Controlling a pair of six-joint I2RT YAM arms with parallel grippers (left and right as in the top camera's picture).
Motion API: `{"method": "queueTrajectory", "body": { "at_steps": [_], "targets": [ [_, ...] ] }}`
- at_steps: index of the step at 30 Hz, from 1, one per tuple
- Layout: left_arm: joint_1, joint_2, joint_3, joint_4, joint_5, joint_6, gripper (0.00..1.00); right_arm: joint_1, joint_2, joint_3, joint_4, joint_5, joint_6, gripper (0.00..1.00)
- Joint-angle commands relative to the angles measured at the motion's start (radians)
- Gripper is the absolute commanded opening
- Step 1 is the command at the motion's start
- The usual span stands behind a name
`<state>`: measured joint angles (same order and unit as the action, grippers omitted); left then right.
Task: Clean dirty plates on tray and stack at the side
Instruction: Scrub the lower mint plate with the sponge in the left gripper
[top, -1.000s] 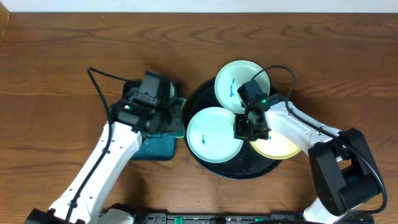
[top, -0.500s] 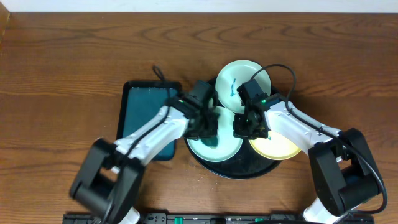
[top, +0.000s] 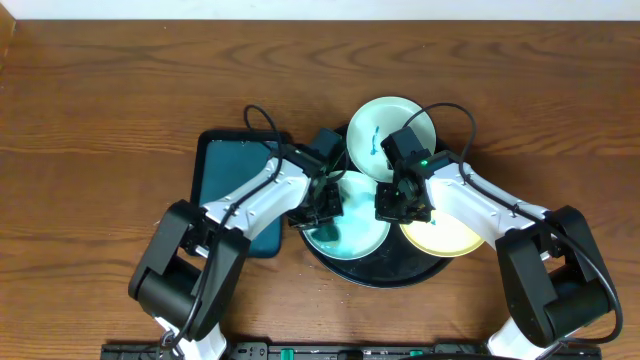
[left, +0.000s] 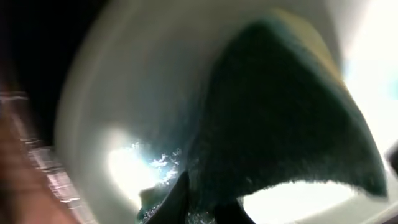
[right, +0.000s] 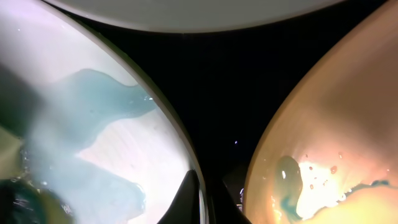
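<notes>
1. Three plates on the round black tray (top: 400, 272), middle of the table (top: 100, 120), none yet stacked at the side.
2. Clamped narrowly on a dark green sponge (left: 280, 124) with the left gripper (top: 325, 205), pressing it into the near left cyan plate (top: 365, 240).
3. Pinching that plate's right rim with the right gripper (right: 208, 199), fingers close together, one inside the rim and one outside.
4. Smeared with a wet bluish film (right: 93, 99) across that plate's floor.
5. Far cyan plate (top: 385, 125) marked with a blue streak; yellow plate (top: 450, 238), near right, with a blue-green blot.
6. Just left of the black tray, a teal rectangular tray (top: 225, 180).
</notes>
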<state>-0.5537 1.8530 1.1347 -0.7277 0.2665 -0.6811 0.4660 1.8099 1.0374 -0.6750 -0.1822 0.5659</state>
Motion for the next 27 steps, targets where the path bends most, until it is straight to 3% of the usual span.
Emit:
{"method": "queueTrajectory", "body": {
  "at_steps": [1,7,10,21,27],
  "targets": [
    [0.026,0.058,-0.03,-0.071,-0.359,-0.031,0.08,0.006,0.026,-0.005,0.017,0.084,0.025,0.01],
    [0.026,0.058,0.021,-0.151,-0.52,-0.031,0.07,0.006,0.026,-0.005,0.005,0.085,0.025,0.01],
    [0.024,0.058,0.047,-0.151,-0.492,-0.031,0.07,0.006,0.026,-0.005,0.005,0.085,0.025,0.01],
    [-0.066,0.138,0.047,0.17,0.105,0.002,0.07,0.006,0.026,-0.005,0.002,0.084,0.025,0.01],
    [-0.078,0.227,0.047,0.222,0.278,0.004,0.07,0.006,0.026,-0.005,-0.004,0.084,0.025,0.01]
  ]
}}
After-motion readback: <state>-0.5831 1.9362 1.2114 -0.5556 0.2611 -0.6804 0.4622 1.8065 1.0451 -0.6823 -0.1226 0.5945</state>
